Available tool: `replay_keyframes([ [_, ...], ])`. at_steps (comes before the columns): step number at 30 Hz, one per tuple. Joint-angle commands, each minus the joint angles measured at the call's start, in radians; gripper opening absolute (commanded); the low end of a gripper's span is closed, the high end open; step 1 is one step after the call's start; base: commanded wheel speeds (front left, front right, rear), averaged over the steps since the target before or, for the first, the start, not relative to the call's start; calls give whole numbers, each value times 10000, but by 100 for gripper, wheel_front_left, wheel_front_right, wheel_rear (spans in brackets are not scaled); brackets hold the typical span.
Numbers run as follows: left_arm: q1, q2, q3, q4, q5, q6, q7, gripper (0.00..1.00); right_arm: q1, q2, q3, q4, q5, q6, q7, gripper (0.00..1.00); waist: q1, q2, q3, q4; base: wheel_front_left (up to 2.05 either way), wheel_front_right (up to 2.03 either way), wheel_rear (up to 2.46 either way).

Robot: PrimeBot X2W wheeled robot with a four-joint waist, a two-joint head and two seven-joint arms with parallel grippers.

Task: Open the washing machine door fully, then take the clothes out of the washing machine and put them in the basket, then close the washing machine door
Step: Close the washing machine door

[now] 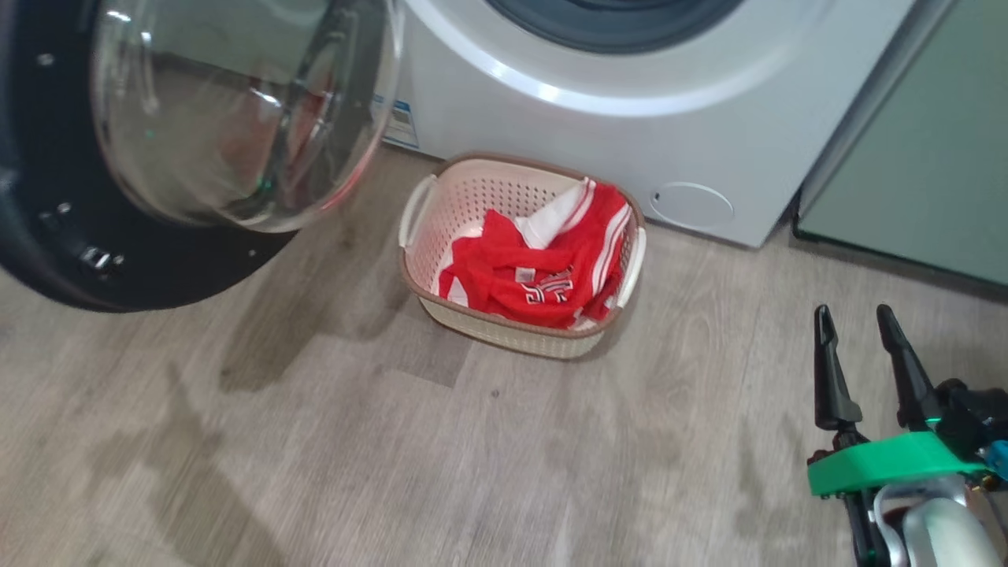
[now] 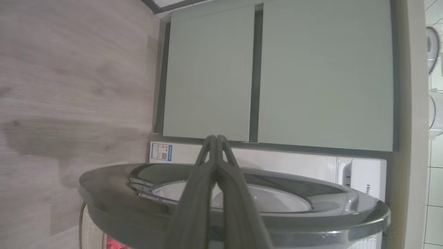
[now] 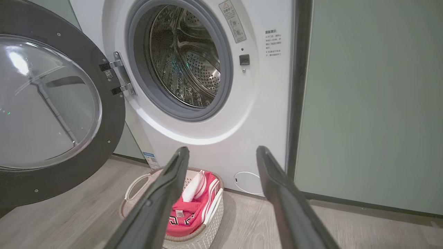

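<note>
Head view: the washing machine door (image 1: pixel 47 236) fills the upper left, swung out, with its glass bowl (image 1: pixel 236 110) bulging toward the camera. The white washing machine (image 1: pixel 630 134) runs along the top. The perforated basket (image 1: pixel 457 213) stands at centre on the wood-look floor (image 1: pixel 315 457), just before the machine, and the red jersey (image 1: pixel 535 276) is bunched inside it. The right gripper (image 1: pixel 854 315) sits at lower right with its fingers spread and nothing between them, well apart from the door. Left wrist view: the left gripper (image 2: pixel 216 140) rises from bottom centre, fingers pressed together and empty, tips pointing toward the pale green cabinets (image 2: pixel 207 69). The door's black rim crosses the lower frame left to right as a flattened ellipse, and the fingers lie across it. Contact cannot be told. The blue label sticker (image 2: pixel 161 152) shows above the rim. Right wrist view: the steel drum (image 3: pixel 187 58) looks empty. The door hangs at left from its hinge (image 3: pixel 121 74) beside the opening, free edge off the frame's left. The basket with the jersey sits at lower centre, partly behind one spread finger. Judgement: unloading is done and only the closing is left. The left arm is the nearer one, right at the door, so a push with its closed fingers should swing the door toward frame right. Risk: the fingers sliding along the glossy rim.
</note>
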Motion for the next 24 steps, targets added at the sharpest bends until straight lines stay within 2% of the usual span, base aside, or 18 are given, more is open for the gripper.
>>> replay_keyframes([
  [1, 82, 479, 26, -244, 43, -22, -69, 0, -388, -183, 231, -347, -61, -7, -63, 100, 0, 0, 210, -172, 0, 0, 0],
  [11, 333, 181, 37, -53, -28, -80, 68, 0, -587, -335, 113, -396, -119, -7, -63, 100, 0, 0, 638, -258, 0, 0, 0],
  [24, 285, -807, -589, 48, 146, -393, 1592, 0, -656, -237, 47, -352, -169, -7, -63, 100, 0, 0, 481, 216, 0, 0, 0],
])
